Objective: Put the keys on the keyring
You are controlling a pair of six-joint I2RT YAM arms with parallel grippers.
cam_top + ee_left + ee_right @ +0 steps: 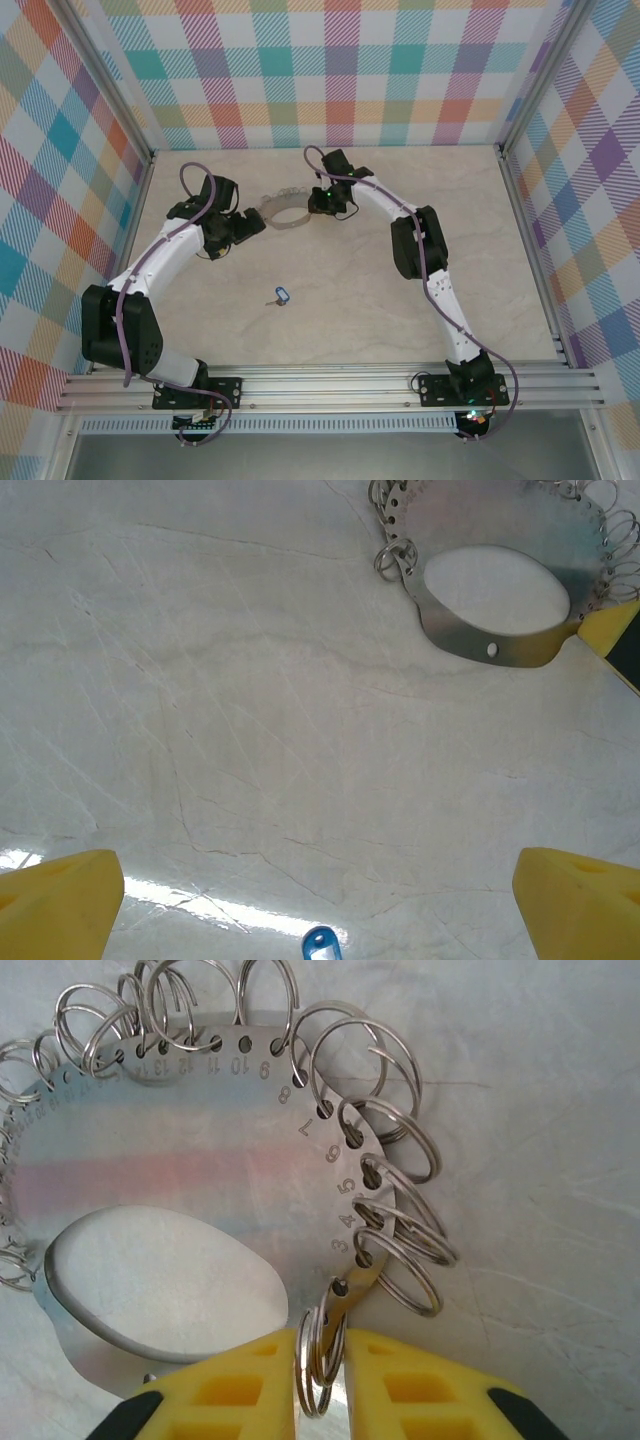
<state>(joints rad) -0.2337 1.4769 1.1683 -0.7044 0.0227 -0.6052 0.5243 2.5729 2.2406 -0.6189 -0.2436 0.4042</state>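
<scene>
metal keyring (288, 213): flat grey plate with a big oval hole, rim fringed with many split rings, lying on the tabletop (350, 330) toward the far side, between the two grippers
keyring close-up (180, 1160): numbered holes run along the curved edge, one split ring per hole, the rings getting smaller round the rim
right gripper (318, 203): at the keyring's right end, arm reaching in from the right
right gripper state (322, 1385): yellow fingers (230, 1395) nearly together, closing on the plate's edge at its corner, split rings hanging between them
left gripper (252, 222): just beside the keyring's left end, not touching it as far as the top view tells
left gripper state (320, 905): wide open, yellow fingertips (60, 905) at the two bottom corners of the wrist view, nothing between them but tabletop and the blue tag
keyring from left wrist (470, 515): top right of that view, a yellow tip of the right gripper at its right edge
key (280, 296): tiny, silvery, with a blue tag, lying flat on the tabletop nearer the arm bases, well apart from the keyring and from both grippers
blue tag (320, 945): cut off by the bottom edge of the left wrist view
tabletop look: pale beige, marble-like veins
walls (340, 70): pastel checked panels on three sides
</scene>
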